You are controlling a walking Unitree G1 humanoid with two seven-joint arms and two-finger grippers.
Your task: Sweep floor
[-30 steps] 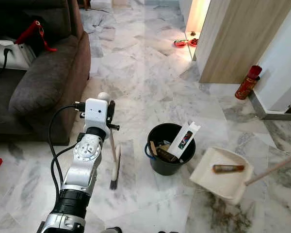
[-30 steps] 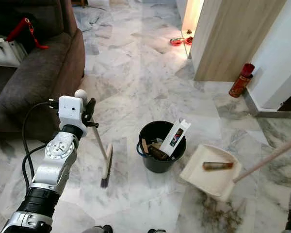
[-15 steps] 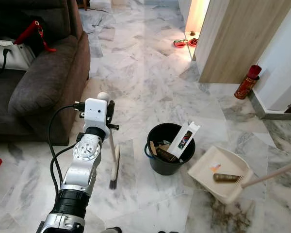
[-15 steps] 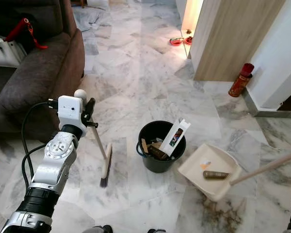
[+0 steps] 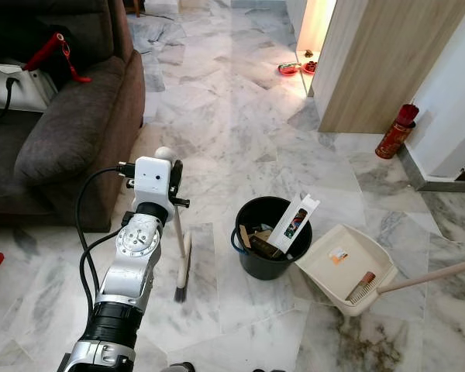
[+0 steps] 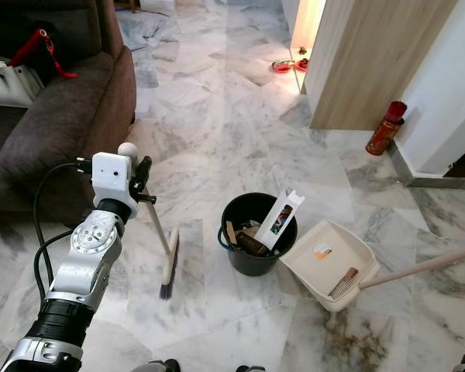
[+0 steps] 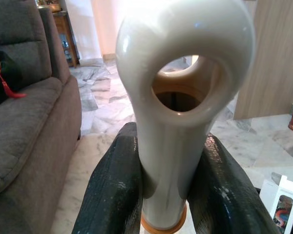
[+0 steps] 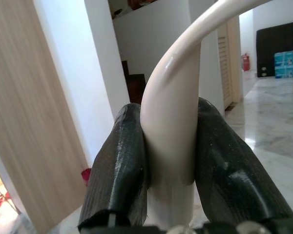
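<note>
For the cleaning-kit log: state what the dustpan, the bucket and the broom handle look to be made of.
Dustpan: cream, likely moulded plastic, with a smooth thin rim and dull sheen. Bucket: black, probably plastic, matte wall. Broom handle: glossy off-white, plastic or coated tube, I can't tell which; highlights on its hanging loop, clamped between the left gripper fingers.

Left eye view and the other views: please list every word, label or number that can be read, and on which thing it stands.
No text can be read.
White carton in the black round bucket: dark print, too small.
Cream plastic dustpan: orange sticker, blurred.
Red canister: illegible.
</note>
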